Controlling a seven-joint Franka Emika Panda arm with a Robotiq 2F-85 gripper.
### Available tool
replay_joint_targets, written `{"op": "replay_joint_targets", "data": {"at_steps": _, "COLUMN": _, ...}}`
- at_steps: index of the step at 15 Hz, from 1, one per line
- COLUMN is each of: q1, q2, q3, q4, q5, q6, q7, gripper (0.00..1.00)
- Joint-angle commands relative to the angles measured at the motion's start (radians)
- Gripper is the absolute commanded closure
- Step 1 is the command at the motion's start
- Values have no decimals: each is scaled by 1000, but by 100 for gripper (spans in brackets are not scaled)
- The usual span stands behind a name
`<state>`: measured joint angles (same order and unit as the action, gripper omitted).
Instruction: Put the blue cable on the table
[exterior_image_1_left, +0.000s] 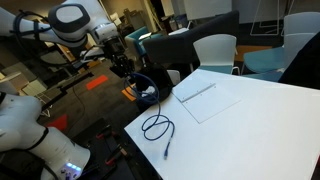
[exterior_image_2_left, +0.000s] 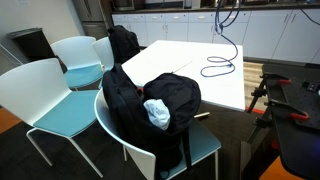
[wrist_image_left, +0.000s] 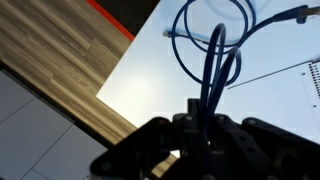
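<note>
My gripper (wrist_image_left: 205, 122) is shut on the blue cable (wrist_image_left: 214, 55), whose strands run up between the fingers. In an exterior view the gripper (exterior_image_1_left: 128, 68) is over the far left edge of the white table (exterior_image_1_left: 262, 122), with blue loops (exterior_image_1_left: 146, 88) hanging from it. In an exterior view the blue cable (exterior_image_2_left: 229, 22) hangs from the top edge down toward the table (exterior_image_2_left: 180, 55). A thin dark coil with a trailing end (exterior_image_1_left: 156, 127) lies on the table, and shows in another view (exterior_image_2_left: 216, 68). It is part of the held cable.
A pale rectangular sheet (exterior_image_1_left: 208, 98) lies on the table near the gripper. A black bag (exterior_image_2_left: 150, 100) with something white in it sits on a teal chair (exterior_image_2_left: 50, 100); a second black bag (exterior_image_2_left: 123, 42) stands behind. More chairs (exterior_image_1_left: 215, 50) ring the table. Wooden floor (wrist_image_left: 60, 50) lies beyond the table edge.
</note>
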<state>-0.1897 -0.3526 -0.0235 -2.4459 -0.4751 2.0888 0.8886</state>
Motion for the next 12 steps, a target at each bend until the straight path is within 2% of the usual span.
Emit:
{"op": "replay_joint_targets", "data": {"at_steps": 1, "q1": -8, "q2": 139, "q3": 41, "q4": -10, "q5": -73, "q6": 134, "q7": 103, "gripper": 99}}
{"op": "replay_joint_targets", "data": {"at_steps": 5, "q1": 28, "q2": 355, "q3": 60, "q4": -15, "q5": -217, "q6": 321, "q7": 323, "gripper": 99}}
{"op": "replay_joint_targets", "data": {"at_steps": 9, "q1": 88, "q2": 522, "q3": 0, "q4": -23, "q5": -294, "q6": 469, "q7": 471, "gripper": 99}}
{"op": "replay_joint_targets", "data": {"at_steps": 10, "q1": 100, "q2": 548, "q3": -18, "q4": -27, "q5": -296, "q6": 497, "q7": 485, "gripper": 69}}
{"op": "replay_joint_targets", "data": {"at_steps": 11, "q1": 111, "q2": 564, "q3": -36, "q4": -31, "q5": -296, "q6": 518, "q7": 491, "gripper": 68}}
{"op": "replay_joint_targets", "data": {"at_steps": 12, "q1": 124, "q2": 570, "q3": -55, "q4": -37, "q5": -297, "q6": 534, "q7": 499, "gripper": 61}}
